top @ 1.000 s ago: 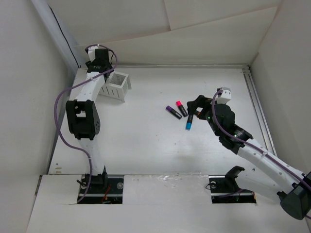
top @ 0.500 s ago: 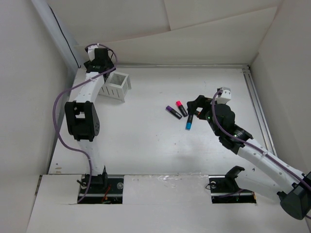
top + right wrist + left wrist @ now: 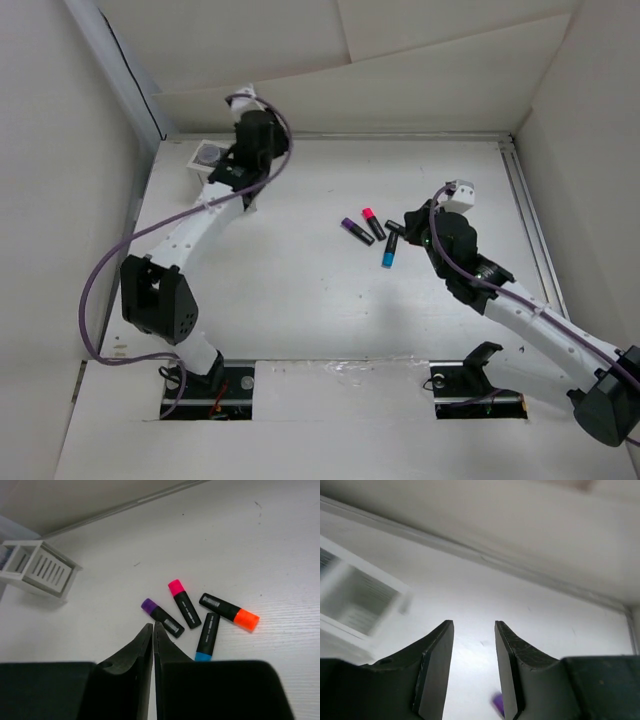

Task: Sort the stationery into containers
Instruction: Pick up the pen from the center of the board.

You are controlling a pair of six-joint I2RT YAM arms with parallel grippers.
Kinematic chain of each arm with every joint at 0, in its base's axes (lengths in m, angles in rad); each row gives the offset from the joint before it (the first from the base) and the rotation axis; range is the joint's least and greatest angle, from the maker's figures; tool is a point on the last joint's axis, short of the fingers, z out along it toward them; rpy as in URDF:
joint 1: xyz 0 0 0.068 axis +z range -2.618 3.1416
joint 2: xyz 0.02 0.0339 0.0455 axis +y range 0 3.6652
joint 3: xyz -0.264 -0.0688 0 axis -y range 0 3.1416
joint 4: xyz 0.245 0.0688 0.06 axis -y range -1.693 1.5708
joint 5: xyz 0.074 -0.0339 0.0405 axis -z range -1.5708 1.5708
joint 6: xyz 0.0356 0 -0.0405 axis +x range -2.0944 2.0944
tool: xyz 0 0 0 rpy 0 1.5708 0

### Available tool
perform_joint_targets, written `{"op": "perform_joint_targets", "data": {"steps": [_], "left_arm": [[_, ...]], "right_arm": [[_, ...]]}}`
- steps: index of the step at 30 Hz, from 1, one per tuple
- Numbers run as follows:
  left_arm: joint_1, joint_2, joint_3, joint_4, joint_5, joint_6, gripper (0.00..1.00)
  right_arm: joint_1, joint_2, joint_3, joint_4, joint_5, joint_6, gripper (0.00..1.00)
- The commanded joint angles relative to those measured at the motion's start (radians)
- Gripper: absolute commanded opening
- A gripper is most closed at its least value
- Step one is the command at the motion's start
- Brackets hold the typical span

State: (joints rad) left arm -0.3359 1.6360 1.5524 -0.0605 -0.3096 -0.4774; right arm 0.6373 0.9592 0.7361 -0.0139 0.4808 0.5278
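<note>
Several black-bodied markers lie in a cluster at mid-table: a purple-capped one [image 3: 162, 618], a pink-capped one [image 3: 184, 609], a blue-capped one [image 3: 208, 635] and an orange-capped one [image 3: 229, 612]. My right gripper [image 3: 153, 625] hovers just to the right of them, shut with nothing in it; from above it [image 3: 405, 225] covers the orange marker. The white slatted container [image 3: 203, 160] stands at the far left with a round greyish piece [image 3: 208, 156] in its visible compartment. My left gripper [image 3: 474, 625] is beside the container [image 3: 357, 602], its jaws narrowly apart and empty.
The left forearm [image 3: 200, 225] reaches across the container's right part and hides it. White walls enclose the table, with a rail [image 3: 525, 210] along the right edge. Bare tabletop [image 3: 300, 290] lies between the container and the markers.
My right gripper has gone from wide open to shut, holding nothing. My left arm has swung right across the container, uncovering its left compartment, and its jaws have narrowed.
</note>
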Motion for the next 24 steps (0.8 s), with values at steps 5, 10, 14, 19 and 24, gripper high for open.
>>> {"op": "perform_joint_targets", "data": {"steps": [5,10,14,19,24], "left_arm": [[-0.290,-0.047,-0.329,0.203,-0.016,-0.101,0.33],[-0.368,0.048,-0.391,0.266,0.003,-0.170,0.35],[-0.471,0.190,-0.290,0.183,-0.074,-0.213,0.45],[-0.480,0.295,-0.232,0.159,-0.094,-0.297,0.46],[-0.480,0.344,-0.213,0.159,-0.108,-0.340,0.53]], "right_arm": [[0.010,0.093,0.026,0.034,0.050,-0.003,0.07],[0.001,0.122,0.046,0.013,0.094,0.006,0.25],[-0.010,0.111,0.037,0.012,0.094,0.006,0.50],[-0.031,0.092,0.028,0.012,0.073,0.006,0.57],[-0.041,0.072,0.028,0.012,0.042,0.015,0.58]]}}
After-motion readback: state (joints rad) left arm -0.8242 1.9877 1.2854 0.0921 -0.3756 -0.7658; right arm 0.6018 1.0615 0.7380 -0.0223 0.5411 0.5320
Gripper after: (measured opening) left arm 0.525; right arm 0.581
